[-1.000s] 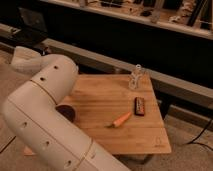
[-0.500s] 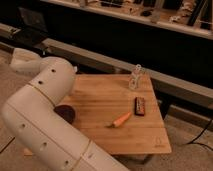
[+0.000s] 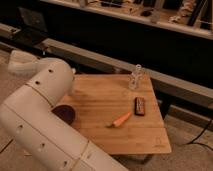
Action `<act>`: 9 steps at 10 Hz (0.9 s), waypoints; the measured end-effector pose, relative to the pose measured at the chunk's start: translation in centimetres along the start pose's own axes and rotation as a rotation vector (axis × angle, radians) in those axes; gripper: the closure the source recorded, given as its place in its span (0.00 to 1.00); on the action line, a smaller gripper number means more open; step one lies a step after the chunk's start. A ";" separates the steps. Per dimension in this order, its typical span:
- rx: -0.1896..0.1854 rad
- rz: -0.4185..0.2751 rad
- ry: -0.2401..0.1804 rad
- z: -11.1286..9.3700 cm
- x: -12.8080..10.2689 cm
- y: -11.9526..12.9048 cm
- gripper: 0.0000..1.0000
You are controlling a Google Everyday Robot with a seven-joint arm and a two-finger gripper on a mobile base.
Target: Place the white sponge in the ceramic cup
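My white arm point(image 3: 47, 107) fills the lower left of the camera view and bends over the left edge of the wooden table point(image 3: 145, 135). My gripper is not in view; it lies beyond or behind the arm. A dark round cup-like vessel point(image 3: 65, 114) sits at the table's left side, partly hidden by the arm. I cannot tell if it is the ceramic cup. The white sponge is not visible.
An orange carrot point(image 3: 121, 120) lies mid-table. A dark flat bar point(image 3: 140, 105) lies to its right. A clear bottle point(image 3: 135, 78) stands at the table's far edge. A dark counter and shelf run behind the table. Cables lie on the floor at right.
The arm's elbow has shifted slightly at the left. The things on the table have not moved.
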 end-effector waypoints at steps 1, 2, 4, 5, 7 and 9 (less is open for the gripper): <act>0.000 0.000 0.000 0.0 0.0 0.0 1.00; 0.000 0.000 0.000 0.0 0.0 0.0 1.00; 0.000 0.000 0.000 0.0 0.0 0.0 0.89; 0.000 0.000 0.000 0.0 0.0 0.0 0.76; 0.000 0.000 0.000 0.0 0.0 0.0 0.58; 0.000 0.000 0.000 0.0 0.0 0.0 0.36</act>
